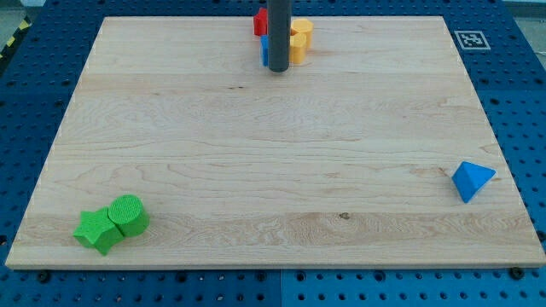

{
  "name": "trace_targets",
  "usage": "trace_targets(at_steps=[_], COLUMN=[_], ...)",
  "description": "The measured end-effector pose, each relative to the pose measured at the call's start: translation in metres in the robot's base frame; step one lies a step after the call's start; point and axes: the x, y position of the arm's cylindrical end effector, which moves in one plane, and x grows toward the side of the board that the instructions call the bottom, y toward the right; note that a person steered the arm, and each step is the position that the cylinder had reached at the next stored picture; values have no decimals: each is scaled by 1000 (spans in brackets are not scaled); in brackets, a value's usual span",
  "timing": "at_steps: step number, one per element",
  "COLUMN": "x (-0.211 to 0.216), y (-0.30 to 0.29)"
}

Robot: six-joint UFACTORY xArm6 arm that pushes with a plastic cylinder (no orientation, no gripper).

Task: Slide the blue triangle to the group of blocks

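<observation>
The blue triangle (472,180) lies alone near the right edge of the wooden board (273,153), low in the view. A group of blocks sits at the top middle: a red block (259,22), a blue block (265,51) and yellow blocks (300,39), partly hidden by the rod. My tip (278,70) rests just below that group, far up and to the left of the blue triangle.
A green star-shaped block (96,229) and a green cylinder (128,213) sit touching at the board's bottom left. A printed marker tag (470,39) is at the top right corner. A blue pegboard table surrounds the board.
</observation>
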Motion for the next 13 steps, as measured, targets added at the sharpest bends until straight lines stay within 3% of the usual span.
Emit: trace_targets(at_steps=[1,2,3,4,6,8,9,10,13], x=[-1,31,91,158,283,297,273,261,224], y=[0,0,7,49,191,224,273,283,258])
